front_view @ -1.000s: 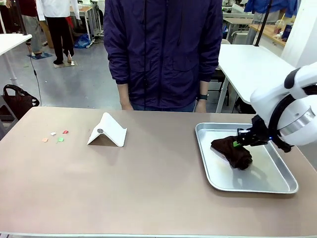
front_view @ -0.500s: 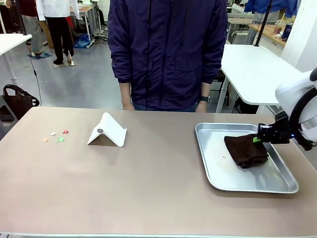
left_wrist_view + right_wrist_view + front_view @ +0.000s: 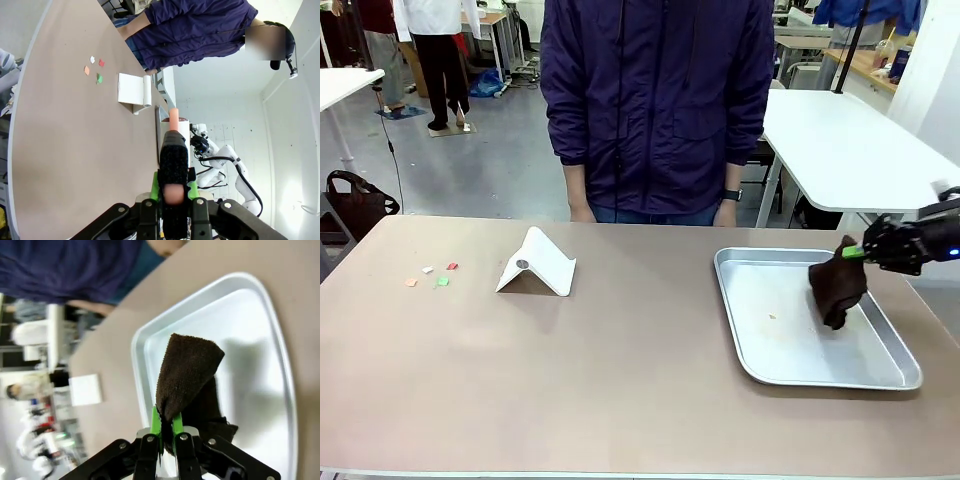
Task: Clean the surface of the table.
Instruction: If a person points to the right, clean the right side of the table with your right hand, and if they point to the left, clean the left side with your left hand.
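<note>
Right end effector (image 3: 854, 252) pinches fuzzy brown cloth (image 3: 837, 287); shallow rectangular metal tray (image 3: 770, 340) beneath.

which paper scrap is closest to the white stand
The red scrap, at the cluster's right end; the green scrap, white scrap and orange scrap lie farther from the stand.

Coloured scraps (image 3: 432, 275) on the table (image 3: 620, 380) are small pieces of paper. The black, pink-tipped object (image 3: 172, 155) in the left gripper (image 3: 173, 186) is blurred. The front view's edge cuts off the right gripper (image 3: 857, 252) at its arm.
</note>
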You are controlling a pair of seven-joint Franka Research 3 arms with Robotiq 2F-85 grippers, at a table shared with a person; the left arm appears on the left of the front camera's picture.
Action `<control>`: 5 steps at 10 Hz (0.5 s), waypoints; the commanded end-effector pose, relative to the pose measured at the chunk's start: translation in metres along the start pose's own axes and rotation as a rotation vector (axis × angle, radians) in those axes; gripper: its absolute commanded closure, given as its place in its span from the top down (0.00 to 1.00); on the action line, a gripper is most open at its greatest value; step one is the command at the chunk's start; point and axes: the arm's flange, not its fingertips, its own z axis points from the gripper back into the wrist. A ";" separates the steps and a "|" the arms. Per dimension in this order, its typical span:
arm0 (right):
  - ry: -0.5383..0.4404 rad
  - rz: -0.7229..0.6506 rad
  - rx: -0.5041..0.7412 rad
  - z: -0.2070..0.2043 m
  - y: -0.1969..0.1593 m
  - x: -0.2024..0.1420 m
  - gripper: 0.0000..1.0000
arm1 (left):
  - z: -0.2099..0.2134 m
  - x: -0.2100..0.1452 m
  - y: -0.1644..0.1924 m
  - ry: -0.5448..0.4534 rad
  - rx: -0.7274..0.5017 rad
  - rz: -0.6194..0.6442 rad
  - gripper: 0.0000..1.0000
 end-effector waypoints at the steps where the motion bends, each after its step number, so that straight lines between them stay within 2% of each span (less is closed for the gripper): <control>1: 0.029 -0.126 0.186 0.047 -0.008 -0.004 0.09 | 0.001 -0.003 -0.004 0.010 0.003 -0.007 0.00; 5: 0.037 -0.216 0.436 0.139 -0.034 -0.037 0.09 | 0.001 -0.003 -0.004 0.010 0.003 -0.007 0.00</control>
